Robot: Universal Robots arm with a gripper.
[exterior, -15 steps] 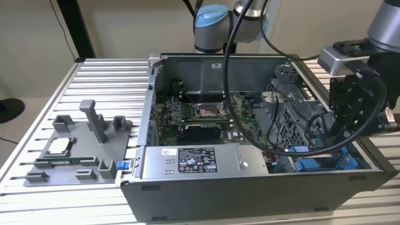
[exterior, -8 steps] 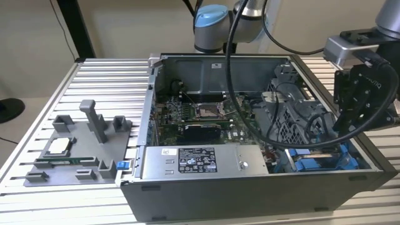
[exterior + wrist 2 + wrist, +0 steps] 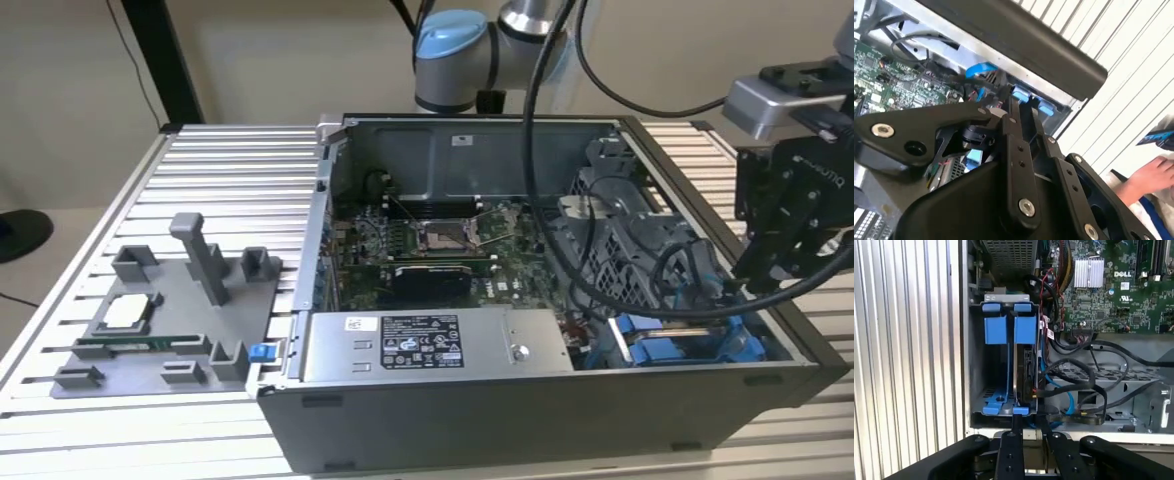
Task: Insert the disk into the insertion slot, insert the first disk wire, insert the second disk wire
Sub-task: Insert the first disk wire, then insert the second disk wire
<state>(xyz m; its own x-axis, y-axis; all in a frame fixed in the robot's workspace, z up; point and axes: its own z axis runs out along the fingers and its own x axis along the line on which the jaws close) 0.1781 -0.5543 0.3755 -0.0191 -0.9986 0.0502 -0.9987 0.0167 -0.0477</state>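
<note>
The insertion slot (image 3: pixel 976 365) is a grey metal bay with blue rails and two blue tabs (image 3: pixel 995 330), at the case's front corner on the exterior view's right (image 3: pixel 681 348). What looks like the disk (image 3: pixel 1026 370), a dark flat body under the second blue tab, stands on edge inside it. Black wires (image 3: pixel 1089 385) and a blue wire (image 3: pixel 1070 397) loop beside the disk's end. My gripper (image 3: pixel 751 280) hangs just above this corner. Its fingers look closed on the end of a black wire, and the tips (image 3: pixel 1016 422) hover near the bay's blue clip, which sits beyond them (image 3: pixel 1016 102) in the second wrist view.
The open computer case (image 3: pixel 534 420) lies on a ribbed metal table (image 3: pixel 214 170). It holds a motherboard (image 3: pixel 441 240), a labelled power supply box (image 3: pixel 420 345) and a perforated cage (image 3: pixel 621 240). A grey fixture tray (image 3: pixel 160 320) sits at the exterior view's left. A person's hand (image 3: pixel 1154 175) rests beside the case.
</note>
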